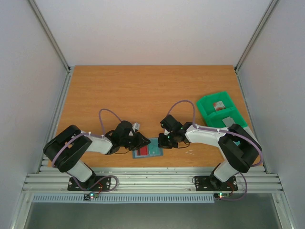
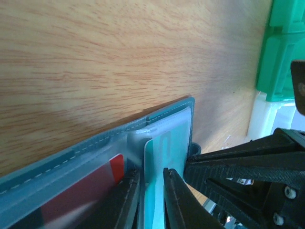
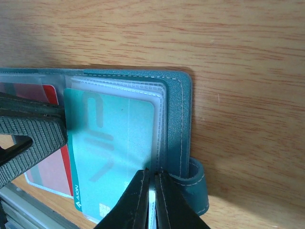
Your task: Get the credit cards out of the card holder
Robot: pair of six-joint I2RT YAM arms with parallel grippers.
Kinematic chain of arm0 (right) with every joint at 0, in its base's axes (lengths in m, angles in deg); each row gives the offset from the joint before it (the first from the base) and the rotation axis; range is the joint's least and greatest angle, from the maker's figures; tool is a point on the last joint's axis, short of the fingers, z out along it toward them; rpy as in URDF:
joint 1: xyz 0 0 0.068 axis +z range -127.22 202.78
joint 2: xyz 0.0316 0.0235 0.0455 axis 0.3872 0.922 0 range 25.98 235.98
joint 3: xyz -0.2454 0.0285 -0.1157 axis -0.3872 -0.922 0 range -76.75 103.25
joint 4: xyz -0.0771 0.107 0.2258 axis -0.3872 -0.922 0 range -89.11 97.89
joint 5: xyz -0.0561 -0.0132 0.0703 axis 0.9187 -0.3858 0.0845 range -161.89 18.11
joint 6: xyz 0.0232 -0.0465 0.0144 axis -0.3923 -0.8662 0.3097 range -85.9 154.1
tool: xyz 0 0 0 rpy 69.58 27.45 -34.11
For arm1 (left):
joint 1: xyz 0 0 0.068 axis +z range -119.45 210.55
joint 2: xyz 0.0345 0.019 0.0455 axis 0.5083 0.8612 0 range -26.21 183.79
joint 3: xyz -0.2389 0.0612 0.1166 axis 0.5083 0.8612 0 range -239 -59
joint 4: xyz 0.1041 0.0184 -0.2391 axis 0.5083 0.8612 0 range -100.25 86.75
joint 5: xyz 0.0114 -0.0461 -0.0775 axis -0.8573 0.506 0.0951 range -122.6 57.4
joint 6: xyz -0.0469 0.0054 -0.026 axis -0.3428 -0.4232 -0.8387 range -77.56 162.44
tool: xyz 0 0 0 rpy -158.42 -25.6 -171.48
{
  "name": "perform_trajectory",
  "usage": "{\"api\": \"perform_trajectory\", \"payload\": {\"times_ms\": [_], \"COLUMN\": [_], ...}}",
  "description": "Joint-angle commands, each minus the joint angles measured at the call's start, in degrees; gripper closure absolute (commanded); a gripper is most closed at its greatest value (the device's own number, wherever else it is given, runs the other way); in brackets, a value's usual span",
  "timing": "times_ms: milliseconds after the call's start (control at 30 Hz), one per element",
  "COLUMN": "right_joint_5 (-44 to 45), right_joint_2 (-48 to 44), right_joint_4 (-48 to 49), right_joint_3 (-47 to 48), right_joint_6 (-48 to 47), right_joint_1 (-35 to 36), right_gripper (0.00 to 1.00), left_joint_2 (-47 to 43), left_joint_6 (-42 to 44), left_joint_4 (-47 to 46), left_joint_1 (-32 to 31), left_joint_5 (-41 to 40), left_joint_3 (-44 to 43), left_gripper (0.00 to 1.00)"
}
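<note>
The blue-grey card holder [image 1: 155, 151] [image 3: 178, 119] lies spread open near the table's front edge. A teal credit card [image 3: 114, 143] [image 2: 157, 157] sits in its right clear pocket. A red credit card [image 3: 50, 93] [image 2: 116, 164] [image 1: 142, 152] sits in the left one. My left gripper [image 1: 143, 143] [image 2: 151, 191] straddles the teal card's inner edge. Its jaws are narrowly open, with a small gap showing on either side of the card. My right gripper [image 1: 167, 142] [image 3: 153, 176] is shut on the right edge of the holder's right panel, beside its strap loop [image 3: 198, 186].
A green two-compartment bin [image 1: 221, 110] [image 2: 281, 52] stands at the right of the table, with small flat pieces inside. The metal rail [image 1: 152, 181] runs along the near edge just below the holder. The two grippers sit close together over it.
</note>
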Motion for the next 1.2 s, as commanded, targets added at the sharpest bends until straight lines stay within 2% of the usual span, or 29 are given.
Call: {"api": "perform_trajectory", "payload": {"times_ms": [0, 100, 167, 1167], "right_joint_5": [1.5, 2.1, 2.3, 3.3], "right_joint_2": [-0.2, -0.4, -0.7, -2.4], "right_joint_4": [-0.4, -0.3, -0.3, 0.4], "right_joint_3": [-0.9, -1.0, -1.0, -3.0], "right_joint_6": [-0.9, -1.0, -1.0, -0.2], "right_joint_1": [-0.2, -0.2, -0.2, -0.1], "right_gripper": [0.94, 0.94, 0.95, 0.95], "left_joint_2": [1.4, 1.6, 1.5, -2.5], "left_joint_6": [-0.7, -0.7, -0.6, -0.3], "left_joint_4": [-5.5, -5.8, -6.6, -4.7], "left_joint_1": [0.0, 0.0, 0.0, 0.3], "left_joint_5": [0.0, 0.3, 0.2, 0.2], "left_joint_3": [0.0, -0.2, 0.2, 2.8], "left_gripper": [0.87, 0.96, 0.99, 1.0]}}
